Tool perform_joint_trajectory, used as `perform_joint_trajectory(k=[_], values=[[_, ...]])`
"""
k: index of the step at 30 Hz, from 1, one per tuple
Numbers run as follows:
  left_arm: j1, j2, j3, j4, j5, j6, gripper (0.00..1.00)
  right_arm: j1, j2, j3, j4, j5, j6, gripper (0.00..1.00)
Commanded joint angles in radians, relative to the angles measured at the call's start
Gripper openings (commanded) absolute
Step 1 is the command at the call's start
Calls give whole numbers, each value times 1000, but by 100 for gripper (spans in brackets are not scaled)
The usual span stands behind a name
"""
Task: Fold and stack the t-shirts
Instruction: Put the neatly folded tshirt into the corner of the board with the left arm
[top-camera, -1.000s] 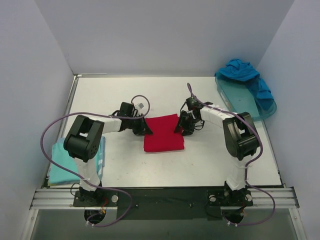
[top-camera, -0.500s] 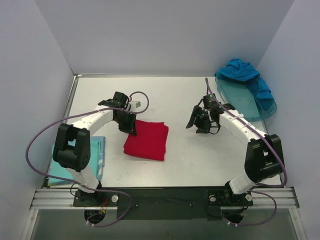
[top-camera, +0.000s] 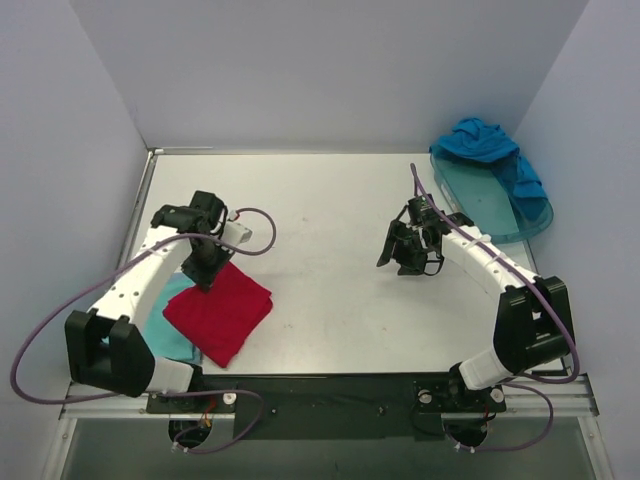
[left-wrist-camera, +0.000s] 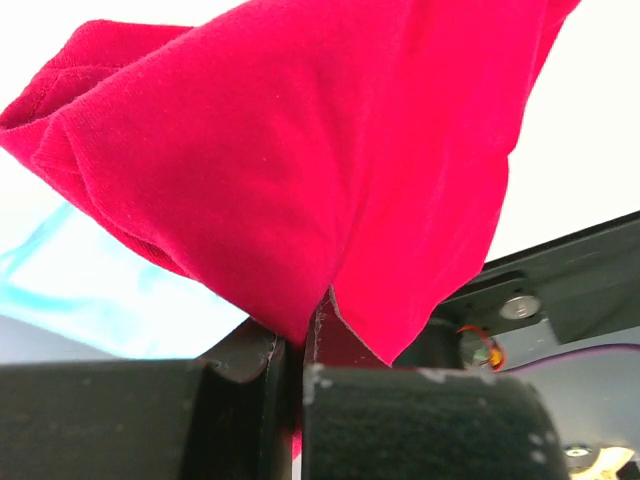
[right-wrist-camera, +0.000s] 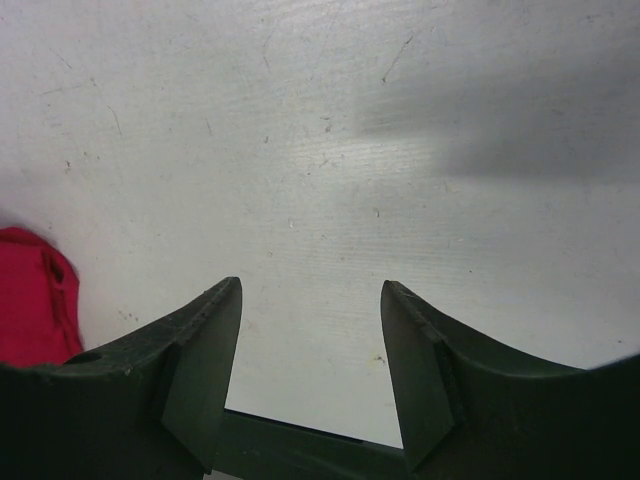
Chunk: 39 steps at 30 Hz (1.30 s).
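Note:
The folded red t-shirt hangs from my left gripper, which is shut on its edge, over the near left of the table. It fills the left wrist view, pinched between the jaws. Under it lies the folded pale aqua t-shirt, partly hidden; it also shows in the left wrist view. The blue t-shirt is bunched at the far end of the teal tray. My right gripper is open and empty above bare table.
The teal plastic tray stands at the back right against the wall. White walls close the table on three sides. The metal rail with the arm bases runs along the near edge. The red shirt's edge shows at the left of the right wrist view.
My left gripper has carried the red shirt from the table's middle to the near left, over the aqua shirt. My right gripper let go of it and drew back to the right, open.

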Motion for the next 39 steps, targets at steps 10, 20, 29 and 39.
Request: perform_joint_trajectory(k=[10,20,29,39], values=[[369,-202,37,-136,-254,233,0,1,-56,10,-43,15,-54,54],[473,-241,6,-49,-328,301,0,-10,-61,9,-49,12,-80,53],[538,-115,-154,223,-340,247,0,-38,-104,-27,-55,15,-91,54],[551,-170,-309,508,-567,246,0,-51,-136,-37,-58,8,-86,54]])
